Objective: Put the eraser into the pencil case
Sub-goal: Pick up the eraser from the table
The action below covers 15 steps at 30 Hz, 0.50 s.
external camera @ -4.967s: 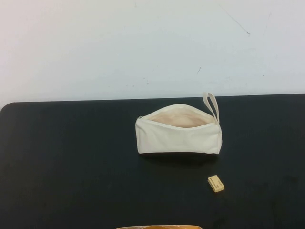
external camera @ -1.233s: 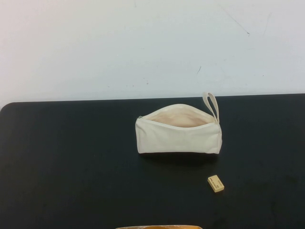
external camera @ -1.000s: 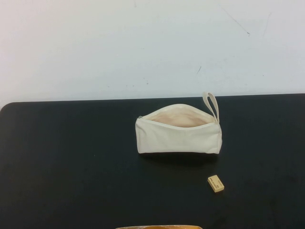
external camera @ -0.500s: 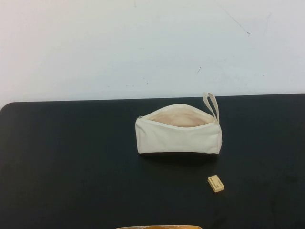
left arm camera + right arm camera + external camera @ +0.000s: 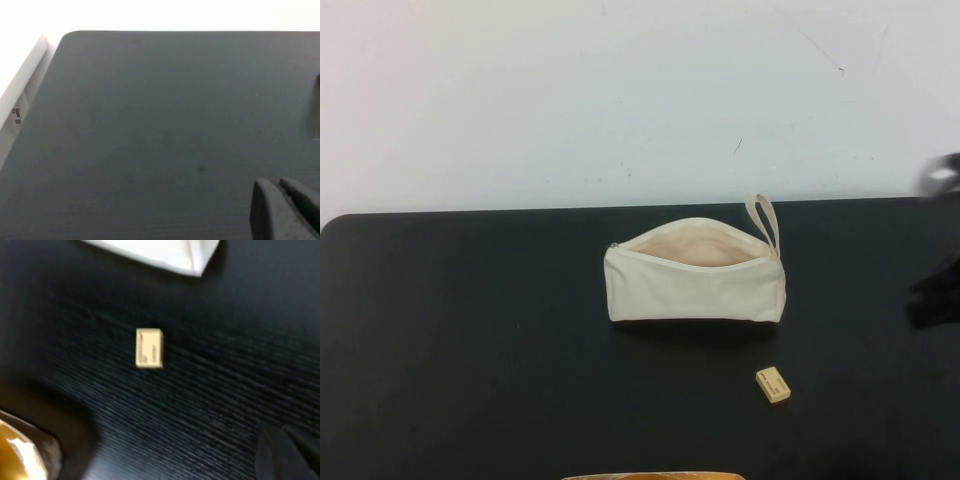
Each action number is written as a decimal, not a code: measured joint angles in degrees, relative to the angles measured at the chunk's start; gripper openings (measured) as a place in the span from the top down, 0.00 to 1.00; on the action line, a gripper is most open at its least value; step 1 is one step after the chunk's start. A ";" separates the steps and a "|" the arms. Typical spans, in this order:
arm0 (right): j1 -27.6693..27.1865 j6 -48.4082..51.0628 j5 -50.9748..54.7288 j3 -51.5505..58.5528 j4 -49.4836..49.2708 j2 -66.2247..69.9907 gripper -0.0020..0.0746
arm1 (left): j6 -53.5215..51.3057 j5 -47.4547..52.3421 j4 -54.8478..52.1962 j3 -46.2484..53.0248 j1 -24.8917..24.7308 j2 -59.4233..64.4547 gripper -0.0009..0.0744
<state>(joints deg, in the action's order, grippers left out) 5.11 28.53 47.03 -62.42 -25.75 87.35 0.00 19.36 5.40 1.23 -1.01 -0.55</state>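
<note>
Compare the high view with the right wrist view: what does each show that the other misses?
Only the high view shows the whole pencil case, unzipped, with its loop strap, and the right gripper as a blur at the table's right edge. Only the right wrist view shows the eraser's dark marking up close. Both show the eraser lying on the black table, apart from the case. The left gripper appears in neither.

Right gripper [image 5: 938,250]: only a dark smear at the high view's right edge, cut off by the frame, and only two dark fingertips, closed together, in a corner of the right wrist view. Left gripper [image 5: 285,210]: outside the high view, just two grey fingertips, closed together, clipped by a corner of the left wrist view. Pencil case [image 5: 160,252] cropped to one white corner in the right wrist view; dark mark on the eraser [image 5: 149,348] too blurred to read.
</note>
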 joint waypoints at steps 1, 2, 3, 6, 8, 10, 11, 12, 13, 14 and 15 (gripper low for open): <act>1.69 -2.34 0.12 -1.02 2.40 1.34 0.98 | 0.00 0.00 0.00 0.00 0.00 0.00 0.99; 3.90 -4.54 0.55 -2.26 5.21 2.90 0.98 | 0.00 0.00 0.00 0.00 0.00 0.00 0.99; 6.17 -6.64 0.85 -3.45 7.77 4.36 0.98 | 0.00 0.00 0.00 0.00 0.00 0.00 0.99; 12.47 -12.29 1.78 -6.57 14.09 7.85 0.98 | 0.00 0.00 0.00 0.00 0.00 0.00 0.99; 15.61 -15.40 1.83 -8.52 16.80 9.44 0.98 | 0.00 0.00 0.00 0.00 0.00 0.00 0.99; 17.89 -16.37 0.98 -9.87 18.16 10.75 0.98 | 0.00 0.00 0.00 0.00 0.00 0.00 0.99; 18.79 -16.58 0.14 -10.43 18.44 11.35 0.98 | 0.00 0.00 0.00 0.00 0.00 0.00 0.99; 19.36 -16.71 -0.79 -10.84 18.44 11.89 0.98 | 0.00 0.00 0.00 0.00 0.00 0.00 0.99; 19.70 -16.71 -1.81 -10.96 18.44 12.28 0.98 | 0.00 0.00 0.00 0.00 0.00 0.00 0.99; 19.87 -16.71 -3.09 -11.07 18.58 12.74 0.98 | 0.00 0.00 0.00 0.00 0.00 0.00 0.99; 19.95 -16.71 -4.39 -11.05 18.66 13.17 0.98 | 0.00 0.00 0.00 0.00 0.00 0.00 0.99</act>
<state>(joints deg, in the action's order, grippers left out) 25.05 11.82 42.65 -73.47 -7.10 100.52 0.00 19.36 5.40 1.23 -1.01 -0.55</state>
